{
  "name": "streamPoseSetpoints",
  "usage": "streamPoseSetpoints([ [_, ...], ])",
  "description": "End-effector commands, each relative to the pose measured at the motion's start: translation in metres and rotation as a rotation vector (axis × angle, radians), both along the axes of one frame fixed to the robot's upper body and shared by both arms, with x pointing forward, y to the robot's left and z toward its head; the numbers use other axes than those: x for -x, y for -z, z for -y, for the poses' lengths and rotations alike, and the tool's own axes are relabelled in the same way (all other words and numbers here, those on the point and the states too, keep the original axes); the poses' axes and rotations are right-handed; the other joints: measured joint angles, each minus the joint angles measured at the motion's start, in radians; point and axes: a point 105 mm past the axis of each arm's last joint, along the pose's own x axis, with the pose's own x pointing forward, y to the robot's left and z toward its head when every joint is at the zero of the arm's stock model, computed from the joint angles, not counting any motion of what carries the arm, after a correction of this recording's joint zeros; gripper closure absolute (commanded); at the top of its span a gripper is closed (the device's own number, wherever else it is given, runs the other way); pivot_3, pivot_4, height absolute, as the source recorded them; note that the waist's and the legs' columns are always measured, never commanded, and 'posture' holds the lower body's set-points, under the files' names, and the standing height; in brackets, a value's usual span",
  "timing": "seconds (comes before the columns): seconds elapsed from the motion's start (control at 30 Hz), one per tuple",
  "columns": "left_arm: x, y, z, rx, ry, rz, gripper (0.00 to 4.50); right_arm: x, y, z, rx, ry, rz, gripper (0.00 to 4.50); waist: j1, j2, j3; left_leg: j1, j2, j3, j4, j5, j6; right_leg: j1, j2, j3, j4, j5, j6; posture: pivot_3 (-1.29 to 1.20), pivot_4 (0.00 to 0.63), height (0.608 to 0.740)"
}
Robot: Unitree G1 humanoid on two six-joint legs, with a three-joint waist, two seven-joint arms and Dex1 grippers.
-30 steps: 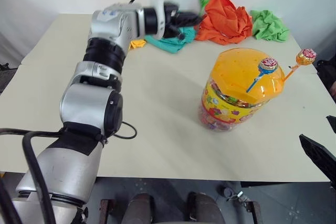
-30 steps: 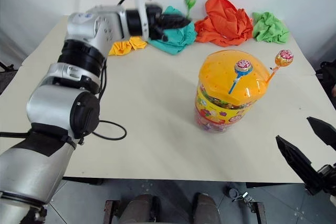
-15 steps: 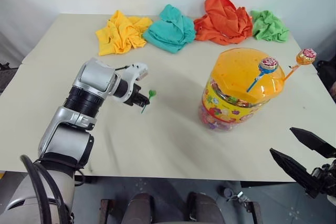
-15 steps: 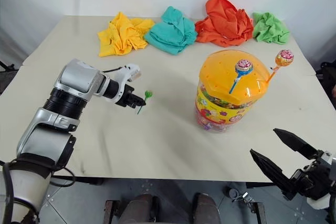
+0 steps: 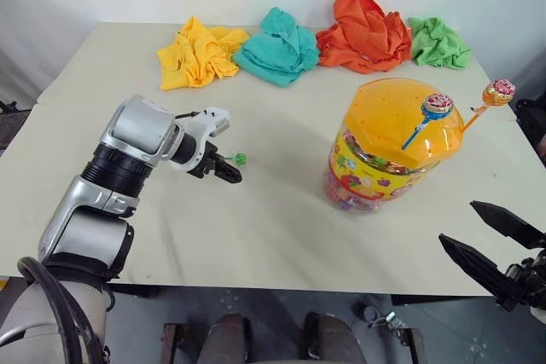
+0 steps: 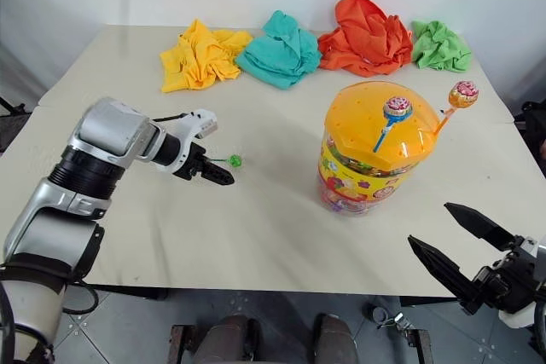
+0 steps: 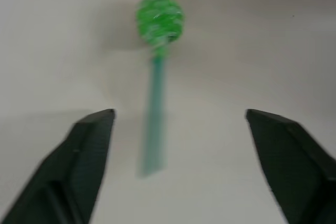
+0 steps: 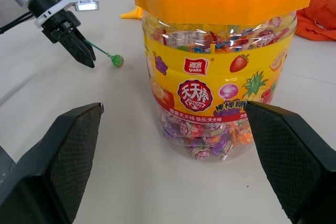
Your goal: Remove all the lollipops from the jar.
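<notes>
On the pale surface [image 5: 281, 236], left of middle, the left gripper [image 6: 215, 176] sits low with its two black fingers [image 7: 86, 145] spread wide and nothing between them. A lollipop with a green head and green stick [image 7: 157, 72] lies just past the fingertips — the wrist view is soft, so I cannot tell whether the stick's near end touches a finger, though it appears free. In the head views this green lollipop [image 5: 239, 158] lies on the surface, well apart from the jar.

Right of middle stands the jar [image 5: 388, 147], a clear plastic tub with a domed orange lid [image 5: 392, 117] pierced by small holes and a yellow label band; loose wrapped sweets show through its lower wall. Two lollipops with pink-patterned heads stick up from the lid: one on a blue stick [image 5: 435, 108] toward the right of the dome, one on an orange stick [image 5: 495, 93] leaning out past the lid's right edge.

At the near right, raised above the surface, the right gripper [image 6: 465, 245] has its fingers fully apart — empty, facing the jar.

Along the far edge lie four crumpled cloths: yellow [image 5: 196, 53], teal [image 5: 277, 44], orange [image 5: 363, 31] and green [image 5: 439, 40].
</notes>
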Motion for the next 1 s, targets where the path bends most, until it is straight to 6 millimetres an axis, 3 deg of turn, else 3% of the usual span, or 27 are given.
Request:
streamPoseSetpoints([
  [0.03,0.001,-0.022,0.004,0.024,0.012,0.053,0.01,0.002,-0.005,0.002,0.025,-0.003,0.018,0.00,0.001,0.000,0.000,0.000,0.000,0.000,0.000,0.000,0.000,0.000,0.000,0.000,0.000,0.000,0.000,0.00,0.150,0.740],
  [0.17,0.004,-0.047,0.003,0.046,0.052,0.134,0.01,0.002,-0.008,0.006,0.039,0.005,0.026,0.00,-0.002,0.000,0.000,0.000,0.000,0.000,0.000,0.000,0.000,-0.001,0.000,0.000,0.000,0.000,0.000,0.00,0.150,0.740],
  [0.27,0.002,-0.077,0.011,0.094,0.205,0.311,0.01,0.001,-0.010,0.009,0.047,0.014,0.034,0.00,-0.002,0.000,0.000,0.000,0.000,0.001,0.000,0.000,0.000,-0.001,0.000,0.001,0.001,0.000,0.000,0.00,0.150,0.740],
  [0.37,0.006,-0.112,0.035,0.259,0.452,0.573,0.01,-0.001,-0.014,0.013,0.053,0.025,0.049,0.00,0.003,0.000,0.000,0.001,0.000,0.002,0.000,0.000,0.000,-0.001,0.000,0.002,0.001,0.000,0.000,0.00,0.150,0.740],
  [0.53,0.026,-0.146,0.066,0.562,0.761,0.817,0.01,-0.003,-0.023,0.021,0.072,0.047,0.086,0.00,0.006,0.000,0.000,0.000,0.000,0.003,0.002,0.000,0.000,-0.001,0.000,0.002,0.001,0.000,0.000,0.00,0.150,0.740],
  [0.6,0.030,-0.148,0.071,0.615,0.827,0.821,0.01,-0.004,-0.026,0.022,0.075,0.050,0.096,0.00,0.003,0.000,0.000,0.000,0.000,0.003,0.003,0.000,0.000,-0.001,0.000,0.002,0.001,0.000,0.000,0.00,0.150,0.740],
  [0.77,0.069,-0.147,0.101,0.887,1.208,0.801,0.01,-0.002,-0.042,0.028,0.113,0.064,0.145,0.00,0.002,0.001,0.000,0.000,0.000,0.004,0.003,0.000,0.001,-0.001,0.000,0.002,0.001,0.000,0.000,0.00,0.150,0.740],
  [1.0,0.078,-0.149,0.145,1.012,1.328,0.761,0.01,0.005,-0.050,0.031,0.139,0.097,0.170,0.00,0.007,0.000,0.000,-0.001,0.000,0.004,0.006,-0.001,0.002,0.000,0.000,0.002,0.001,0.001,0.001,0.00,0.150,0.740],
])
